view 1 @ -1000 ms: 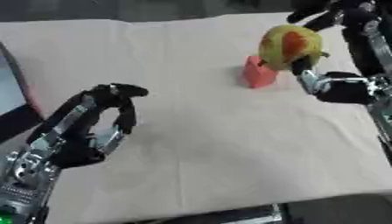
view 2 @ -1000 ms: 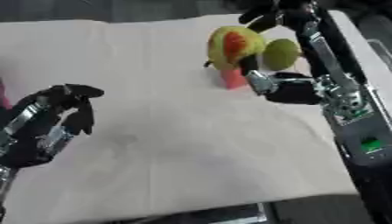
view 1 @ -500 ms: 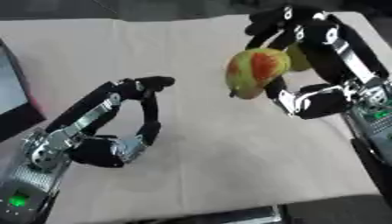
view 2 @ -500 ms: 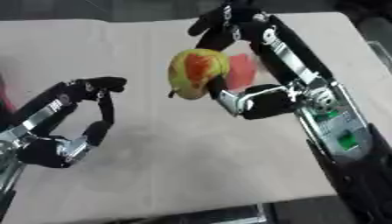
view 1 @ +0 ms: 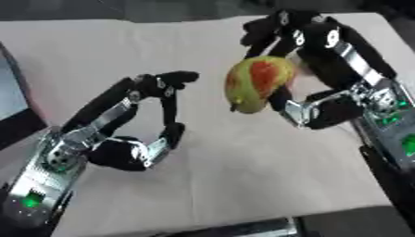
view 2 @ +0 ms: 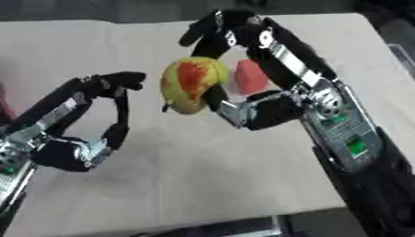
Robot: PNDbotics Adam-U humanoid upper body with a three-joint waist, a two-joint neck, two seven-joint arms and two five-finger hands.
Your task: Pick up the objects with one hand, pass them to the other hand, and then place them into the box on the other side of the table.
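In the left eye view my right robot hand [view 1: 324,99] grips the yellow-red fruit [view 1: 257,84] above the table [view 1: 243,166]; my left robot hand [view 1: 134,134] is open beside it, apart. In the right eye view a red block [view 2: 249,77] shows behind the fruit.

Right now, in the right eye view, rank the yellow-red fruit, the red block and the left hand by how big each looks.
1. Left hand: largest, though it is nearer the camera, which may flatter it.
2. Yellow-red fruit, held up off the table in the right hand.
3. Red block: smallest, but partly hidden behind the right hand, so its full extent is unsure.
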